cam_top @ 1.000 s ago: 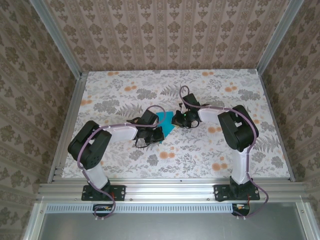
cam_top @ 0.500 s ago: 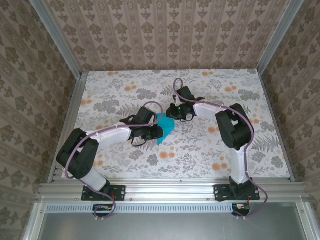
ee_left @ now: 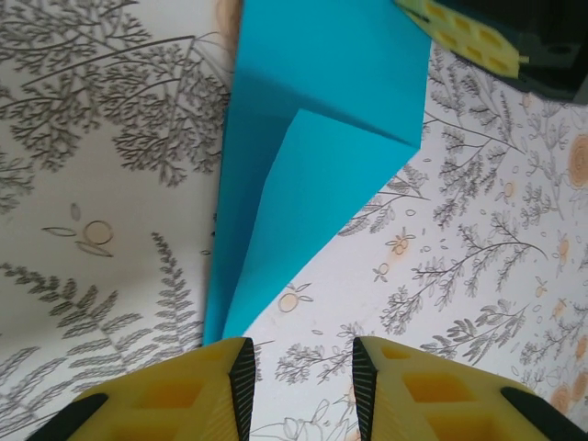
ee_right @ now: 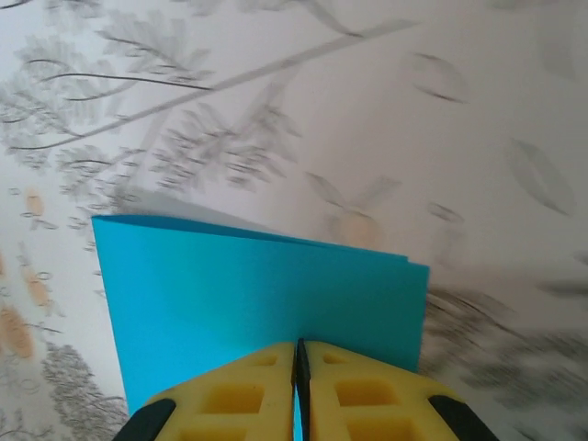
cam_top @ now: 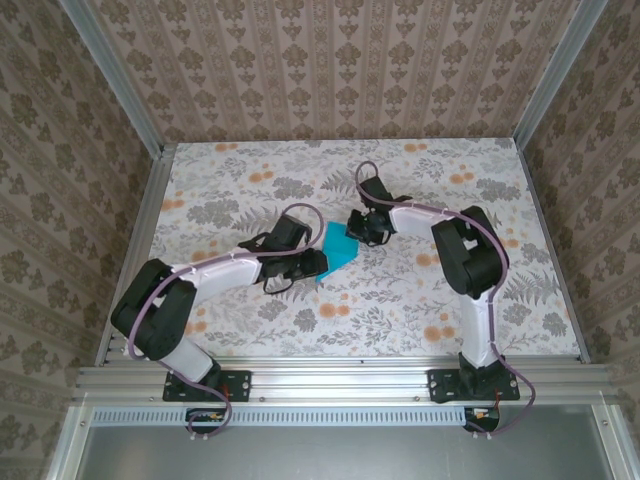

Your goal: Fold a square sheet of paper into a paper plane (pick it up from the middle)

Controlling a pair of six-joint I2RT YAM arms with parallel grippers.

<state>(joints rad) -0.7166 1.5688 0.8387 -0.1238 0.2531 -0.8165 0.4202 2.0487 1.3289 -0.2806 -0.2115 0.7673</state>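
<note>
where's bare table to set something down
Free: the far strip of table along the back wall, and the near strip between left arm and right arm. Crowded: the middle, where both meet at the folded paper.

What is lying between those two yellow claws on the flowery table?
The folded teal-blue paper sheet spans the gap between the left gripper and the right gripper, clearest in the top external view.

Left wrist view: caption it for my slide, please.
Open left gripper facing the partly folded teal sheet on the floral table.
</note>
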